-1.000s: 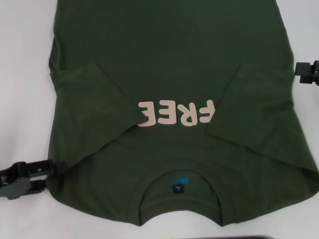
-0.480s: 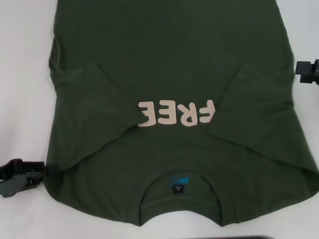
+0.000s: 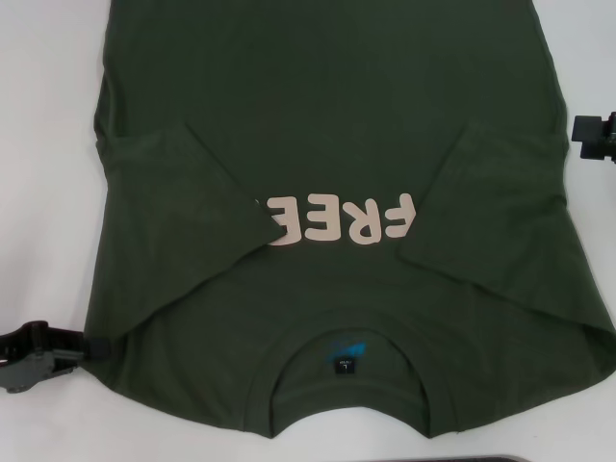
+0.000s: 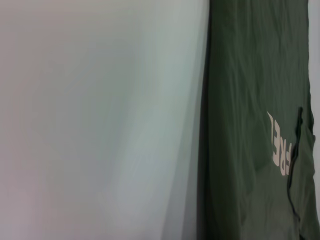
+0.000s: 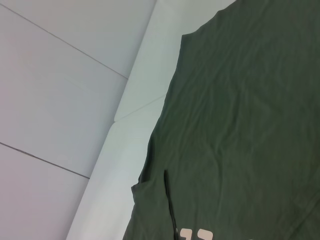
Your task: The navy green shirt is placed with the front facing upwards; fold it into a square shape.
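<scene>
The navy green shirt (image 3: 327, 115) lies flat on the white table, front up, with its collar and black neck label (image 3: 344, 367) toward me. Pale "FREE" lettering (image 3: 342, 219) shows across the chest, partly covered. Both sleeves are folded inward over the body, the left sleeve (image 3: 173, 183) and the right sleeve (image 3: 481, 202). My left gripper (image 3: 58, 348) sits low on the table just beside the shirt's near left corner. At the right border of the head view, my right gripper (image 3: 595, 135) stays off the cloth. Each wrist view shows the shirt (image 4: 250, 125) (image 5: 240, 125) beside bare table.
White table (image 3: 48, 144) surrounds the shirt on the left and right. A thin dark strip (image 3: 481, 459) shows at the bottom edge of the head view. In the right wrist view the table edge (image 5: 125, 115) runs beside the shirt's far corner.
My left gripper has nearly closed at the shirt's near left edge. The right gripper has barely shifted. The shirt lies as before.
</scene>
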Controlling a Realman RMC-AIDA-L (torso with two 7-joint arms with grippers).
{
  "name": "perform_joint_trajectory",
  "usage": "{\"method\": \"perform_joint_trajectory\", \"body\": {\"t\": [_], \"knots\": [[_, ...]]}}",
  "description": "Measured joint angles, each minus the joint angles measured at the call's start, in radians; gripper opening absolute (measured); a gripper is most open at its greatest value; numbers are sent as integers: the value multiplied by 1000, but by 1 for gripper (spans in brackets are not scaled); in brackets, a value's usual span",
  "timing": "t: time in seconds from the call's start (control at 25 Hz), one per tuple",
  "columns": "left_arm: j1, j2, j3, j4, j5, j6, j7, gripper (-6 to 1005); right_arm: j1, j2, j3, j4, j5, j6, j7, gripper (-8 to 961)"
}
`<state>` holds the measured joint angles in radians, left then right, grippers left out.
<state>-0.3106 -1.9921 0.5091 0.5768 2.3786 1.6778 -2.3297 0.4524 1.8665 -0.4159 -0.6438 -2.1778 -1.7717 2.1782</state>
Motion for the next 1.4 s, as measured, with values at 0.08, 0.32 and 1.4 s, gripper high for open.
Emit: {"method": "perform_joint_trajectory", "body": {"t": [0.08, 0.32, 1.4], "knots": [[-3, 2, 0, 0, 0, 11, 1, 82, 0, 0, -3, 0, -2, 0, 0, 833], [-15, 11, 3, 2, 2, 51, 1, 49, -9, -13, -8, -2, -58, -4, 4, 834], [-44, 14, -7, 12, -3, 45, -26, 52, -70, -30, -10, -52, -398, -138, 14, 833]]}}
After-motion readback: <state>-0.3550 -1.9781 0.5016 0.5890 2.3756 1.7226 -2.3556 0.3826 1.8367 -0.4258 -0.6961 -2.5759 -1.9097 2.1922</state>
